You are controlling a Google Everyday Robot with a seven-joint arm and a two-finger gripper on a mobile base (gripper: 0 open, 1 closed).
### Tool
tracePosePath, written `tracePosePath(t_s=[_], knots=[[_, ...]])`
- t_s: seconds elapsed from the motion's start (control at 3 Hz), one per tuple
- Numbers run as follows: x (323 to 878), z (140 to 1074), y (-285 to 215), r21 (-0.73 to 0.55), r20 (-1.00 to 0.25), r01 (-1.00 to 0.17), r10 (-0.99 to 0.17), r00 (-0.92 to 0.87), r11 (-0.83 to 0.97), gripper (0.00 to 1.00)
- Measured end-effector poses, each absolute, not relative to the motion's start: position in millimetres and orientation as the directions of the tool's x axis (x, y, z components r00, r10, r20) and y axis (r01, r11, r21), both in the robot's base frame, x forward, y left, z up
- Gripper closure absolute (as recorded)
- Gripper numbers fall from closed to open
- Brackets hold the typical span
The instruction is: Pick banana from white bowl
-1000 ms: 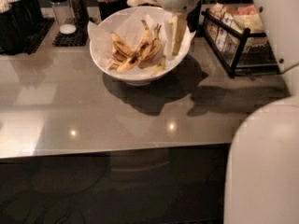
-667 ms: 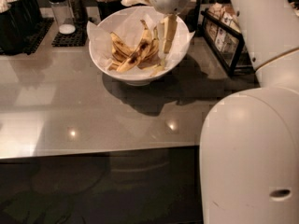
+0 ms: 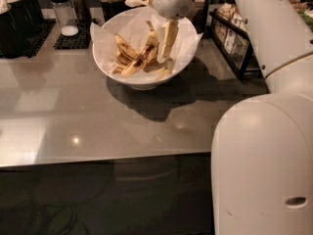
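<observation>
Desk (image 3: 73, 116) carries the white bowl (image 3: 142, 82) toward its far side; the banana (image 3: 139, 58), browned and split, lies on the paper lining (image 3: 100, 35) in the bowl's middle; the gripper (image 3: 165, 58) hovers above the bowl's right half, just beside the banana, its jaws fully open, pinching nothing; the robot's pale arm (image 3: 264, 165) fills the right foreground.

Café counter (image 3: 98, 124), snack rack (image 3: 234, 39); gripper (image 3: 167, 57) above bowl (image 3: 143, 81)

Hand (image 3: 167, 57) above white bowl (image 3: 143, 82), right of banana (image 3: 138, 60).
</observation>
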State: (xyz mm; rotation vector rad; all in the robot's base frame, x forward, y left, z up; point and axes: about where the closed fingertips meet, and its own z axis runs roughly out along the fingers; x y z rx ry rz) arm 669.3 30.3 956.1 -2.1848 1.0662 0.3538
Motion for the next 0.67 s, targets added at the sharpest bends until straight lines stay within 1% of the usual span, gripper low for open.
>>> tracePosePath(t_s=[0.33, 0.67], knots=[[676, 936, 54, -0.429, -0.552, -0.784, -0.557, 0.620, -0.448, 0.00], [679, 923, 66, -0.405, -0.582, -0.795, -0.543, 0.605, -0.451, 0.00]])
